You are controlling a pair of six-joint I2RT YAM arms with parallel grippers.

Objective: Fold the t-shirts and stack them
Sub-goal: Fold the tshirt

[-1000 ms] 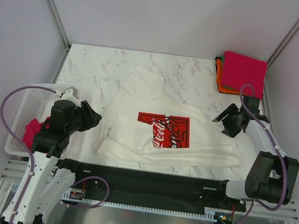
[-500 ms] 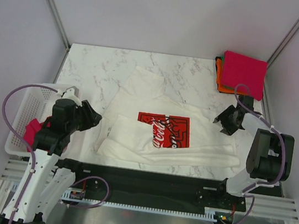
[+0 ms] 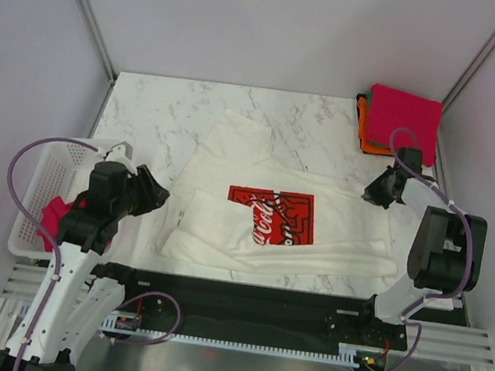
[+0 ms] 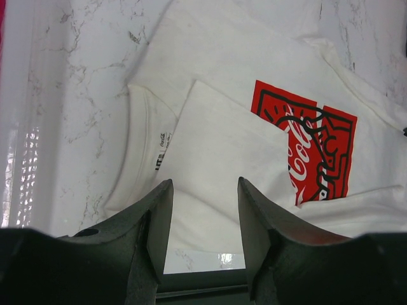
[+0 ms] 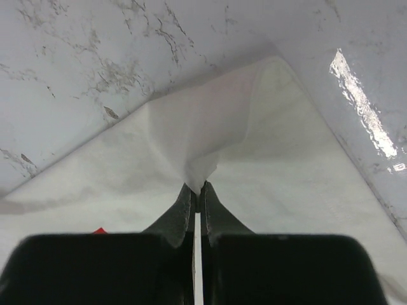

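The marble table (image 3: 146,116) carries the white t-shirt (image 3: 232,160), which lies spread and partly folded over itself in the middle, its red Coca-Cola print (image 3: 271,214) face up. Left of the white t-shirt, at the table's edge, sits a white lattice basket (image 3: 47,167) with a pink t-shirt (image 3: 52,213) inside. Beyond the white t-shirt's far right corner, apart from it, is a folded stack with a magenta t-shirt (image 3: 404,123) on top and an orange one (image 3: 362,128) showing beneath. At that same far right corner the right gripper (image 5: 198,190) is pinched tight on the cloth, drawing it up into a small peak. The left gripper (image 4: 203,210) hangs spread apart over the white t-shirt's left edge by the collar (image 4: 159,143), grasping nothing.
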